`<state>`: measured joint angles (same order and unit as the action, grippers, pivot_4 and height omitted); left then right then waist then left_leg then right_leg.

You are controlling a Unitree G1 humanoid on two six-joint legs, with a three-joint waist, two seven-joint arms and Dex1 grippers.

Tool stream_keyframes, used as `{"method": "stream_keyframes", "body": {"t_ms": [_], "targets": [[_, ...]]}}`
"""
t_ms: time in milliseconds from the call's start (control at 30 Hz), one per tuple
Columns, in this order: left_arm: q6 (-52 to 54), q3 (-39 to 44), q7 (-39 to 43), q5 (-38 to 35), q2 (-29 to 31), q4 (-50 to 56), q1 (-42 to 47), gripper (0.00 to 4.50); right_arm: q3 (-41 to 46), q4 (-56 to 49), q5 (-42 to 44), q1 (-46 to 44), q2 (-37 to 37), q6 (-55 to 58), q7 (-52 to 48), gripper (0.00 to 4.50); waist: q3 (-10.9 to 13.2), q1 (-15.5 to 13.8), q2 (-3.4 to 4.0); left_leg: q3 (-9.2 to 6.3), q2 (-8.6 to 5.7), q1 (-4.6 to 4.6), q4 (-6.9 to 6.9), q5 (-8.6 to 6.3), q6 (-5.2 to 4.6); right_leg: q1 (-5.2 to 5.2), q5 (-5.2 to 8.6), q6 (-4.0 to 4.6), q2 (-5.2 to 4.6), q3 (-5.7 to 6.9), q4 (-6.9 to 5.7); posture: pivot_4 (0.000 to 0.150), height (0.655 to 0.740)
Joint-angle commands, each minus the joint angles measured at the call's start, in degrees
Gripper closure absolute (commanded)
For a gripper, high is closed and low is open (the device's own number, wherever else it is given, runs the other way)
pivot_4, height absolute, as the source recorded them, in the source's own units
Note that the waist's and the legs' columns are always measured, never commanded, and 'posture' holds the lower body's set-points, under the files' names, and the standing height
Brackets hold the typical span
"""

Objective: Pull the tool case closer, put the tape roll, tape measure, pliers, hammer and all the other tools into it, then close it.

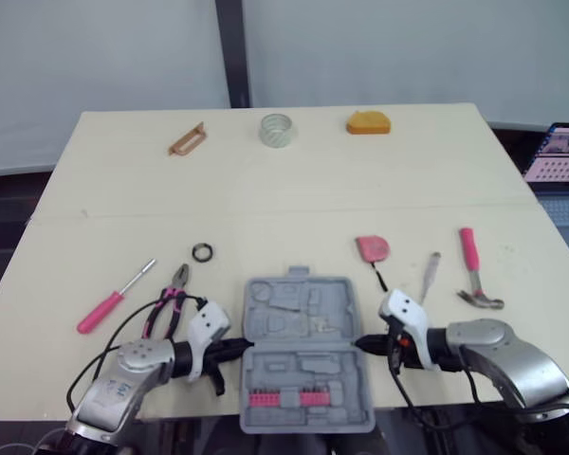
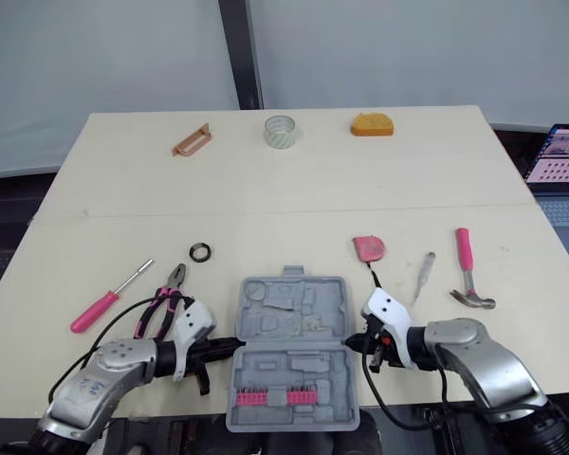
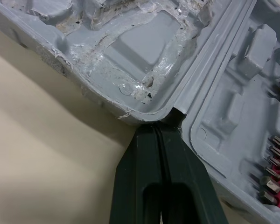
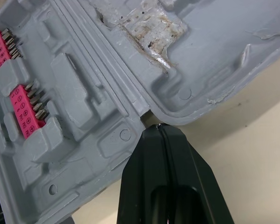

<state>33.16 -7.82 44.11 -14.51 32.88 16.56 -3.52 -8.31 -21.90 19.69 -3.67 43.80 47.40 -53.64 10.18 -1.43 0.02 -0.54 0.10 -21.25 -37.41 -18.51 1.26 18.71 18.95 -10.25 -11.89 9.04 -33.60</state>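
Observation:
The grey tool case (image 1: 303, 351) lies open at the table's front edge, with pink bit strips (image 4: 18, 107) in its near half. My left gripper (image 1: 239, 347) is shut, its tips at the case's left hinge notch (image 3: 175, 116). My right gripper (image 1: 365, 343) is shut too, its tips at the right hinge notch (image 4: 147, 116). The pliers (image 1: 171, 294) and a pink screwdriver (image 1: 114, 298) lie left of the case. A pink tape measure (image 1: 373, 248), a small driver (image 1: 429, 276) and the hammer (image 1: 472, 270) lie to its right. The clear tape roll (image 1: 277, 130) sits at the far edge.
An orange sponge (image 1: 368, 122) and a tan bracket (image 1: 188, 139) also lie along the far edge. A black ring (image 1: 202, 252) rests behind the pliers. A laptop (image 2: 559, 161) stands off the table's right side. The case overhangs the front edge slightly.

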Motion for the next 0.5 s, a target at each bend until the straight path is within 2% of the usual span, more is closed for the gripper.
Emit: {"method": "stream_keyframes", "body": {"t_ms": [33,500], "targets": [[-0.1,-0.45,0.73,-0.84,0.41,1.56,-1.07,4.45,1.08,-2.48,1.69,0.4,0.21,0.13,0.39,4.5,0.0,0.0,0.0,0.0,0.0,0.0,0.0,0.0,0.0,0.0,0.0,0.0,0.0,0.0,0.0,0.15,0.74],[0.77,0.27,-0.1,-1.56,0.26,2.68,-2.34,4.45,1.24,-3.88,2.97,1.77,0.31,0.72,1.66,4.5,0.0,-0.01,0.0,0.0,0.0,0.0,0.0,0.0,0.0,0.0,0.0,0.0,0.0,0.0,0.0,0.15,0.74]]}}
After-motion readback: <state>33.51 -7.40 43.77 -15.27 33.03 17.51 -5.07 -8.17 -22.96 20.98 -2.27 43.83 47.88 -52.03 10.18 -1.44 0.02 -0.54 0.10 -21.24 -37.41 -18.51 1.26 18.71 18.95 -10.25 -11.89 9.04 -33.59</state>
